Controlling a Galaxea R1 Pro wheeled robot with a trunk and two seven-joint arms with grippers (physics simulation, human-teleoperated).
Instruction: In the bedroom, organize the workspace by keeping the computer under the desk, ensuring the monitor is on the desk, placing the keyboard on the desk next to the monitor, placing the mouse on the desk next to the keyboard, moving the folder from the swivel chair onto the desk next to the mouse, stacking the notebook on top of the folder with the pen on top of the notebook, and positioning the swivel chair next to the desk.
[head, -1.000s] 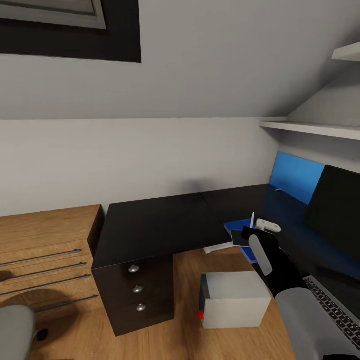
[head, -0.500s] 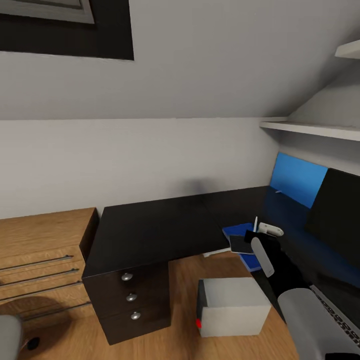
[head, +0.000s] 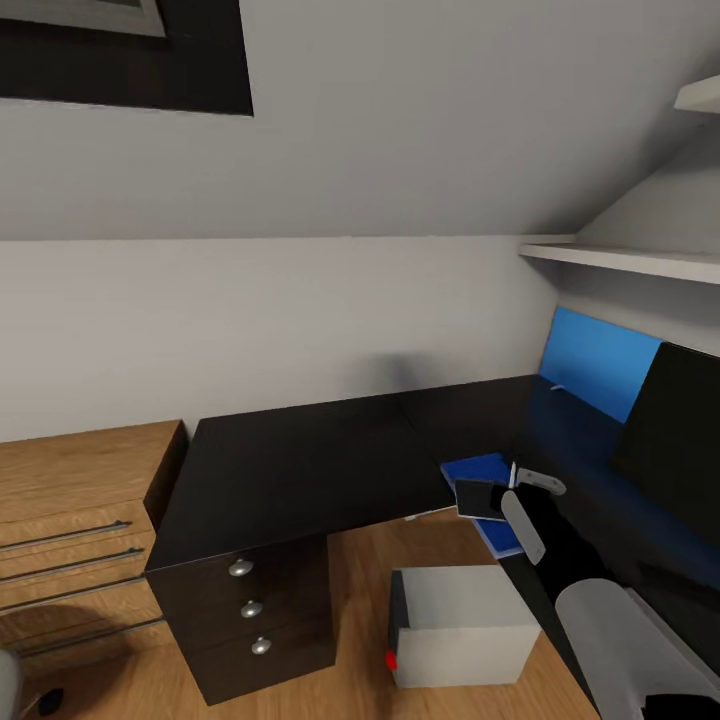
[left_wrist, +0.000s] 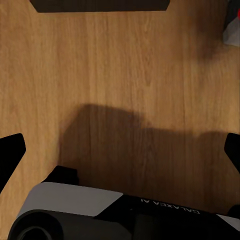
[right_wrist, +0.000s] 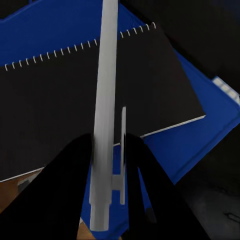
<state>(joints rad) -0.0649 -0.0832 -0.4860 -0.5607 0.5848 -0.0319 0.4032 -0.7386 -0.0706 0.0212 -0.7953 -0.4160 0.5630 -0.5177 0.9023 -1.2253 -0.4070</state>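
Observation:
My right gripper (head: 513, 488) (right_wrist: 109, 145) is shut on the pale grey pen (right_wrist: 107, 100), which hangs just above the dark spiral notebook (right_wrist: 50, 110) (head: 476, 498). The notebook lies on the blue folder (right_wrist: 55, 30) (head: 478, 467) at the near end of the black desk (head: 575, 450). At the right edge the black monitor (head: 672, 425) stands on the desk. The grey computer (head: 465, 620) sits on the floor beside the desk. My left gripper (left_wrist: 120, 155) is open over bare wood floor. Keyboard and mouse are out of view; the swivel chair just shows at the left edge.
A black drawer cabinet (head: 270, 480) adjoins the desk, with a light-wood chest of drawers (head: 70, 490) to its left. White shelves (head: 630, 260) hang on the right wall under a sloping ceiling. Wood floor (head: 360, 580) lies between cabinet and computer.
The head view has swung, so everything shifts left and down. My right gripper keeps hold of the pen and has come a little lower over the notebook.

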